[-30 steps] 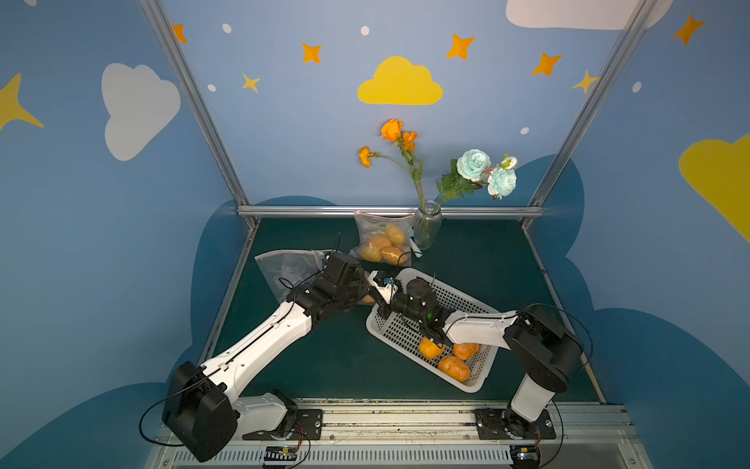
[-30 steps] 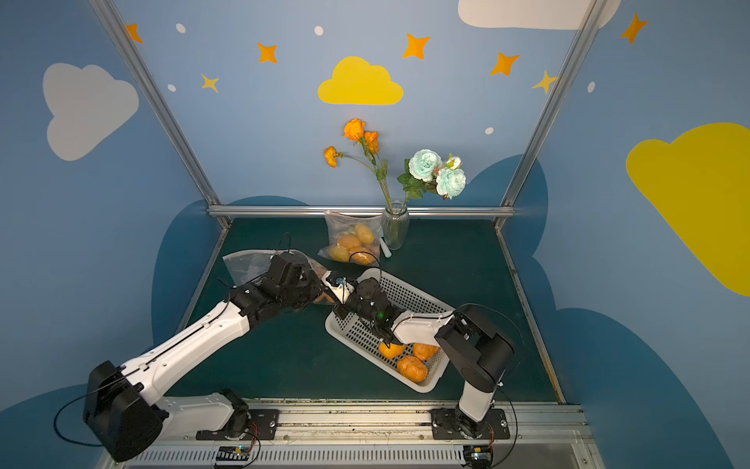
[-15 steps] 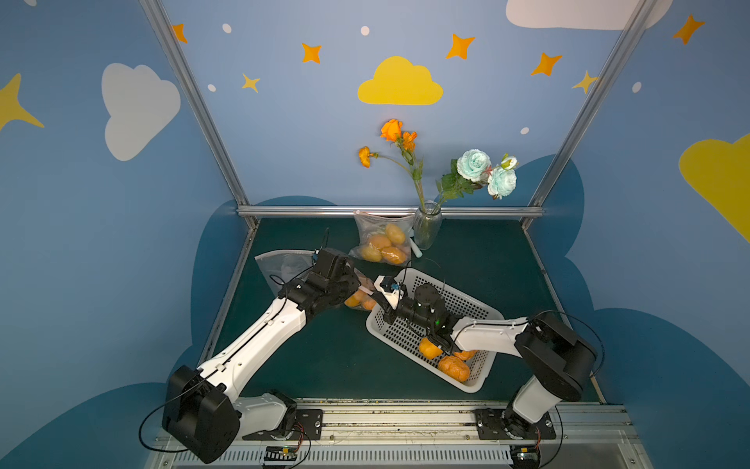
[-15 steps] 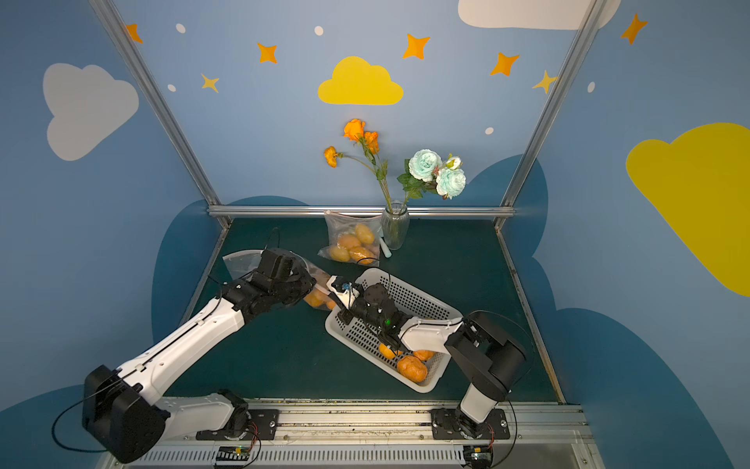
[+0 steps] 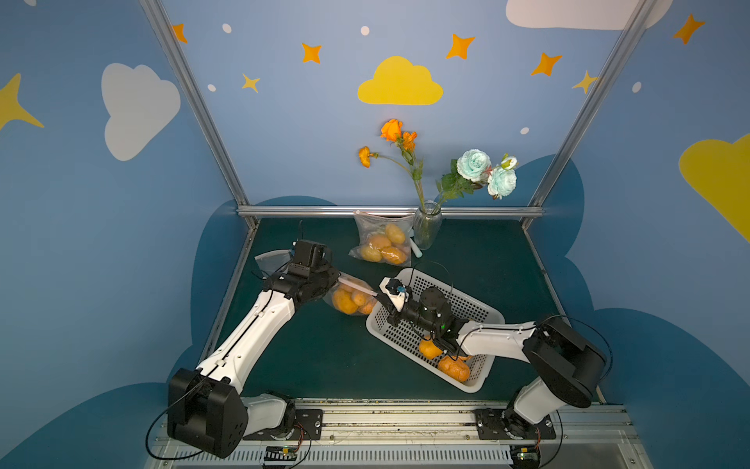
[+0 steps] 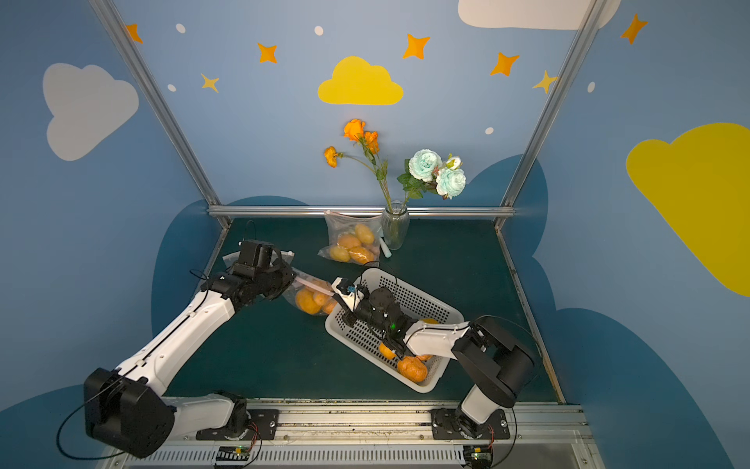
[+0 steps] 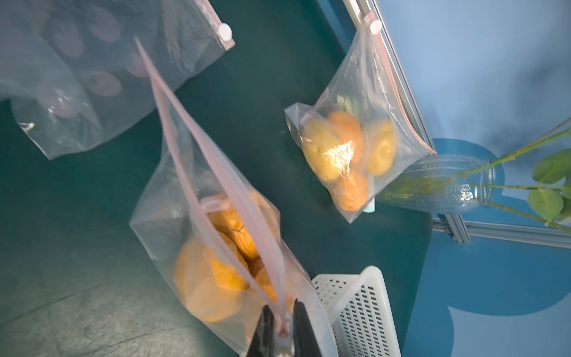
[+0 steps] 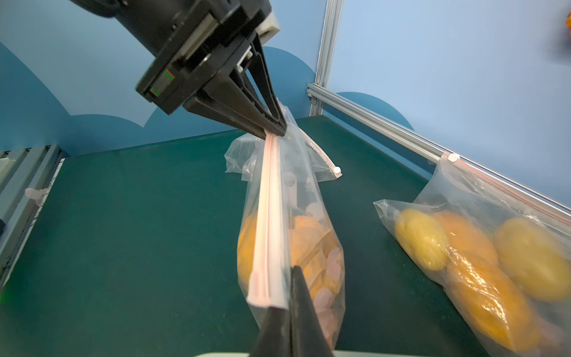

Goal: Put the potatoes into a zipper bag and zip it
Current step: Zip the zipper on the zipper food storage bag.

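Both top views showed the left gripper (image 5: 337, 279) and the right gripper (image 5: 379, 294) each pinching one end of the zipper bag (image 5: 352, 299) near the middle of the frame, with potatoes (image 5: 344, 303) inside. Its mouth looked partly open to me, and other potatoes (image 5: 452, 367) lay in the basket (image 5: 466, 298) at lower right.

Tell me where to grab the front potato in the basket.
Pinch across its short width, straight down from above: the potato lies flat in the basket near corner, and the walls block a side approach. Free the right gripper from the bag first.
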Robot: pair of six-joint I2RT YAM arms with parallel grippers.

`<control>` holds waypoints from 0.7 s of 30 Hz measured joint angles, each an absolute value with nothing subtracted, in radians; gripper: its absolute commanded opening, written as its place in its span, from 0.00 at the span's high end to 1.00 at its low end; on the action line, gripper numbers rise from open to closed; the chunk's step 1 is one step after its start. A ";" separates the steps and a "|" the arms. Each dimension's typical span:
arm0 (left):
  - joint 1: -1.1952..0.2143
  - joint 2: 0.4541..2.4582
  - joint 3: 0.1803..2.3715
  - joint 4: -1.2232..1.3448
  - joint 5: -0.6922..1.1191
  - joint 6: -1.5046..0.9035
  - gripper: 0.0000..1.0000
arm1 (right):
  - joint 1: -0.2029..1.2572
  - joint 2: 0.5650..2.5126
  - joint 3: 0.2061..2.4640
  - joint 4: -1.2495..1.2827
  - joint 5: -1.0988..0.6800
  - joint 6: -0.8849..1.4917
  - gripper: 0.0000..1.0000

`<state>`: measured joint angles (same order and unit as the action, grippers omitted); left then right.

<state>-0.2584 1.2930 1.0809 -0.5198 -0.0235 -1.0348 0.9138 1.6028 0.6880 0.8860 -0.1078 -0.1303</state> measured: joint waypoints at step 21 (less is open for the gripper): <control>-0.073 1.446 1.155 -0.517 0.017 -1.003 0.98 | 0.879 1.587 0.649 0.889 -0.060 -0.100 1.00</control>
<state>-0.0731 1.4456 1.1553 -0.5171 0.0166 -1.0027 0.8795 1.5871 0.6491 0.8894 -0.0605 -0.1001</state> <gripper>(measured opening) 0.102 0.038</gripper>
